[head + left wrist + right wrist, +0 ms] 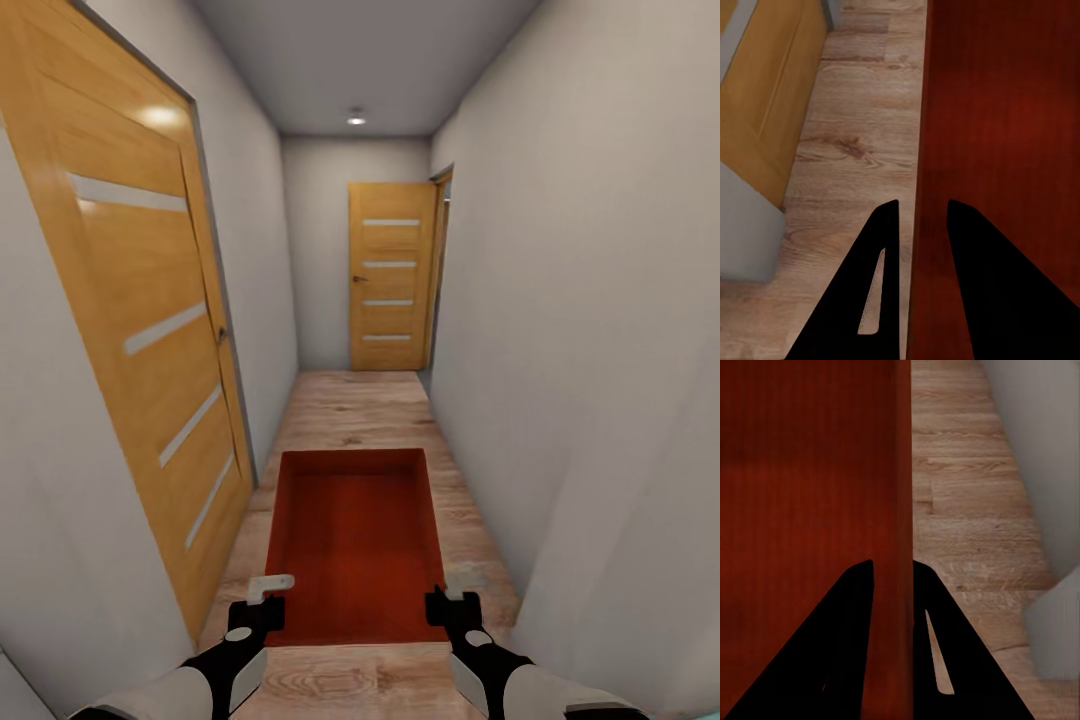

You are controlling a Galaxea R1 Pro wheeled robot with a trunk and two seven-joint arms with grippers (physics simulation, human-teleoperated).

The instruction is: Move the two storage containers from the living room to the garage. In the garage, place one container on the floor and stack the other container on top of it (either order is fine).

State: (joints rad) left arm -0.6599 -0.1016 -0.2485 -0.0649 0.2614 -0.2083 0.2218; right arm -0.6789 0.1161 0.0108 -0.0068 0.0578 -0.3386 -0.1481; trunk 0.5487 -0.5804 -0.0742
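From the head cam, the robot was in a narrow hallway with a wood-plank floor and grey walls. An open orange-red storage container was held out in front, carried above the floor between both arms. The left gripper was pinched on the container's left wall near the close corner, and the right gripper did the same on the right wall. A wooden door with pale horizontal strips sat on the left wall, and a similar door stood at the far end, under a ceiling light. No labels or writing that I could read on anything.

Left wrist cam: the left gripper had its two dark fingers closed narrow around the container's thin wall, one inside, one outside, with plank floor and the door's base beside it.

Right wrist cam: same deal, the right gripper clamped on the other wall, floor and grey wall alongside.
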